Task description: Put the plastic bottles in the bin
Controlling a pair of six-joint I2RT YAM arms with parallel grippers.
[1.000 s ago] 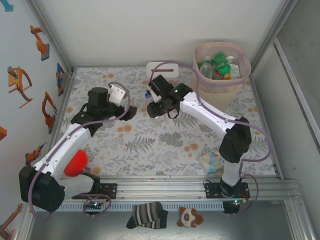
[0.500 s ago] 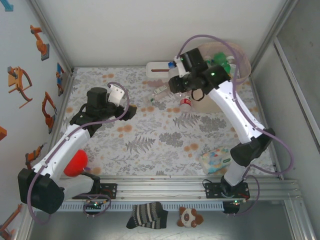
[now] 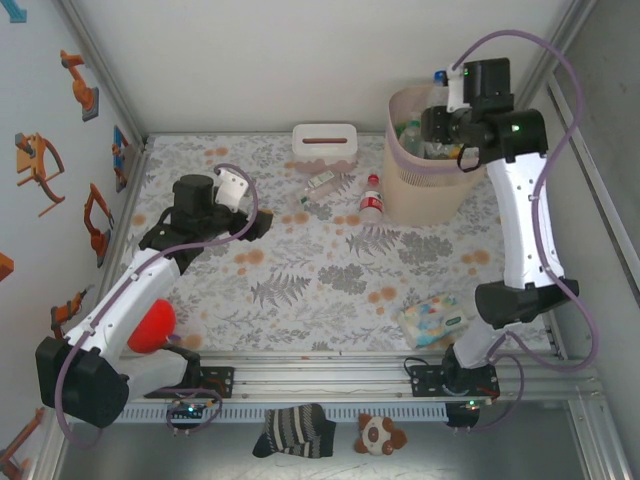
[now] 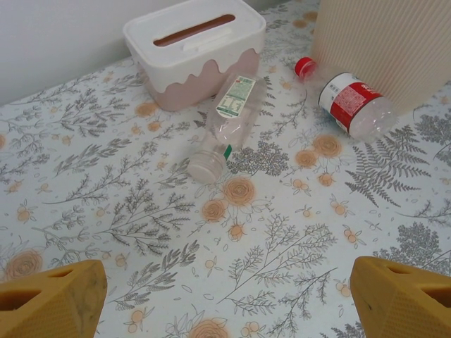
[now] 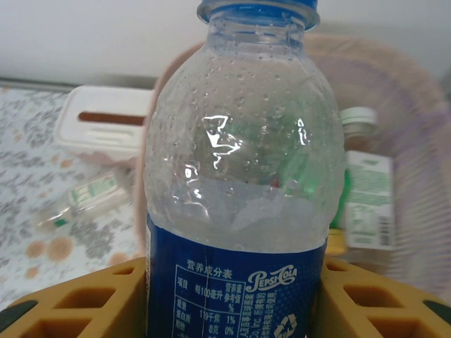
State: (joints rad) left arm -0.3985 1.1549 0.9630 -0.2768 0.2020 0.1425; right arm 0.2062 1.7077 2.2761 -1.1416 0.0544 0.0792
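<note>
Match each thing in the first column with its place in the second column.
Things:
1. blue-capped bottle
2. red-capped bottle
3. tissue box
4. pack of wipes

Places:
A. lying near the right arm's base
B. lying on the table beside the bin
C. gripped in the right hand, up by the bin
D. at the table's far edge, slot on top

Pairs: 1-C, 2-B, 3-D, 4-A

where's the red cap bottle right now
In the top view the red-cap bottle lies on the table just left of the bin, with the green-label bottle on its other side and the tissue box behind them.
</note>
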